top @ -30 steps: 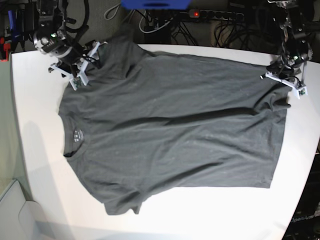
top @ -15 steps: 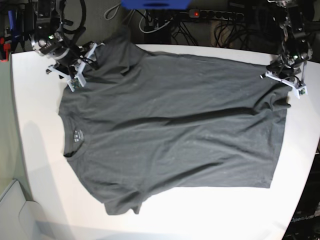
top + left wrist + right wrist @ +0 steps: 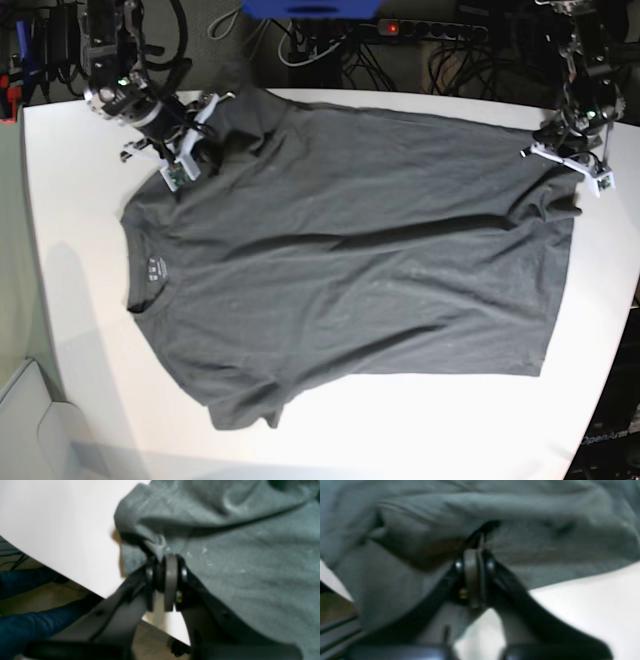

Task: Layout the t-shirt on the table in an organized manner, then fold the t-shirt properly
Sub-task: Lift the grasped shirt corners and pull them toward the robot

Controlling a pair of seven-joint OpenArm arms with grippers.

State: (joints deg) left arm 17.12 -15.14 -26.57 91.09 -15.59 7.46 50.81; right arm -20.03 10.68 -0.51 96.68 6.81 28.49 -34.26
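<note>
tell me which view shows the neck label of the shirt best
The base view. It looks down on the whole t-shirt spread on the table, and the neck label shows as a small mark inside the collar. The left wrist and right wrist views show only bunched fabric at each gripper, no label.

A robotics lab: 2 arms at a white table [image 3: 60, 260], cables [image 3: 330, 45] and power strip [image 3: 430, 30] behind.

Base view high above, looking down on the whole counter [image 3: 80, 300], wrist views close behind each claw, all sharing the t-shirt [image 3: 350, 260]
</note>
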